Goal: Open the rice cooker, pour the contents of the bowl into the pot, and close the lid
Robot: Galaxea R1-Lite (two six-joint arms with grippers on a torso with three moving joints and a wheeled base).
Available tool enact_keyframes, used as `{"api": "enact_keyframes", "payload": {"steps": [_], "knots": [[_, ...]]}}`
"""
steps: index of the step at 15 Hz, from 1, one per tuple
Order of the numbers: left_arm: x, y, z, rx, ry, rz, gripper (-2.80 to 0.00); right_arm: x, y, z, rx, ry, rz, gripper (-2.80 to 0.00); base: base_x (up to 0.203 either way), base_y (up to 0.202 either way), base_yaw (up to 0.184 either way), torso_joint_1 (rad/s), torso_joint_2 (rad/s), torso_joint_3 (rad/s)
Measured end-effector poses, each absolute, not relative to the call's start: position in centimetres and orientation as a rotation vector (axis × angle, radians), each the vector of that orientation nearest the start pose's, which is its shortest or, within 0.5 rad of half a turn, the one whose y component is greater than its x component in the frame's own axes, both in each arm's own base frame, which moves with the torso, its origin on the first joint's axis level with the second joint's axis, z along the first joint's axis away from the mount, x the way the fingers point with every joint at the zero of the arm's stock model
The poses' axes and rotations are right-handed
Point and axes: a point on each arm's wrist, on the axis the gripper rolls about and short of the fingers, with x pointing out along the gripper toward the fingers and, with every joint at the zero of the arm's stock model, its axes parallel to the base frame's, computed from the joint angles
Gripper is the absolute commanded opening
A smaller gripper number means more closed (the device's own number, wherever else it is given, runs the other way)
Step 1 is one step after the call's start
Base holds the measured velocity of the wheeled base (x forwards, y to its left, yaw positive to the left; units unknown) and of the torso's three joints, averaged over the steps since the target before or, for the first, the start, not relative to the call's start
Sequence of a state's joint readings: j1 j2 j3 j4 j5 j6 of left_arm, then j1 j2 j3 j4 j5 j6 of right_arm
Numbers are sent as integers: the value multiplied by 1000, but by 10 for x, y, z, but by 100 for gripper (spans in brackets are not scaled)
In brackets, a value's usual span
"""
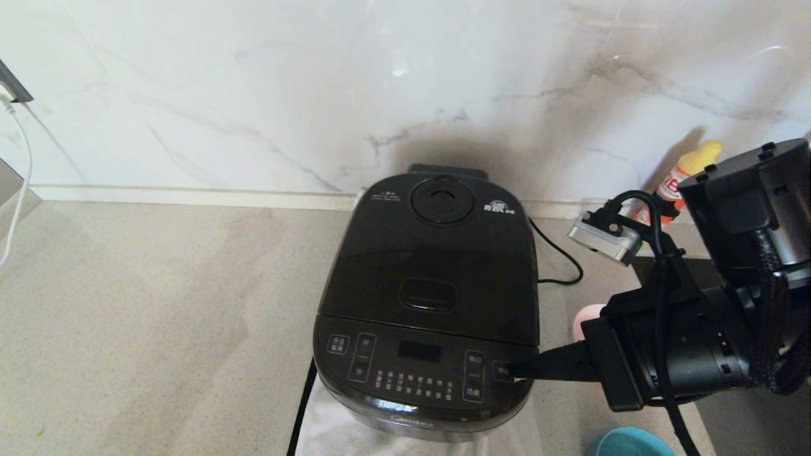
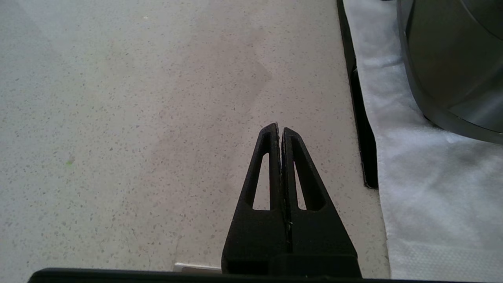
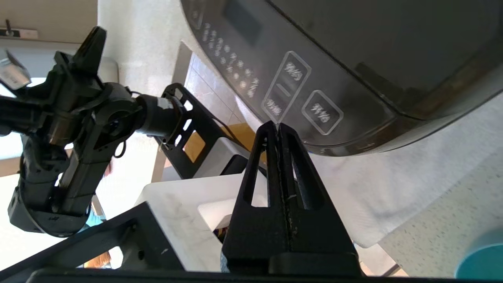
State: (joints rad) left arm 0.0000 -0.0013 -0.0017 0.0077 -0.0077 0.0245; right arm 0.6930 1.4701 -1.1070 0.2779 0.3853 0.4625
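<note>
Off to my left, beyond the head view, my left gripper (image 2: 280, 131) hangs low over the bare speckled counter (image 2: 137, 118) with its fingers pressed together and nothing between them; I judge it parked there so it stays out of the way of the cooker (image 1: 431, 297) and the work on the other side. Next comes the black-edged mat (image 2: 432, 177) with white padding, and the cooker stands on it, which I take to be there to steady the glossy body and spare the counter. Its lid (image 1: 437, 253) lies flat and shut, vent (image 1: 441, 199) at the back and the oval release button (image 1: 428, 294) toward the front, so the pot is hidden inside and the opening step is not yet done. Further right, my right gripper (image 1: 516, 368) reaches in sideways, fingers pressed together on nothing, the tip at the right end of the front panel (image 1: 412, 367), touching it or just short of it; closed fingers make one stiff point for pressing, though the release button sits well up and left of the tip. Behind that arm a small pink bowl (image 1: 586, 320) peeks out, close beside the cooker, presumably so the pour is a short carry. A teal rim (image 1: 633, 442) shows nearest me, and a yellow bottle (image 1: 687, 168) stands by the wall.
</note>
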Motion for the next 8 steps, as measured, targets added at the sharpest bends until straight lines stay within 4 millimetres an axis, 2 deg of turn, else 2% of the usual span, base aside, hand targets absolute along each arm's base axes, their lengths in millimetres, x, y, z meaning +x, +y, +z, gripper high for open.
{"api": "enact_keyframes", "payload": {"steps": [8], "knots": [[-23,0,75,24,5,-8,-280,191,163,238,307,895,842,-280,0,0,0,0,0,0]]}}
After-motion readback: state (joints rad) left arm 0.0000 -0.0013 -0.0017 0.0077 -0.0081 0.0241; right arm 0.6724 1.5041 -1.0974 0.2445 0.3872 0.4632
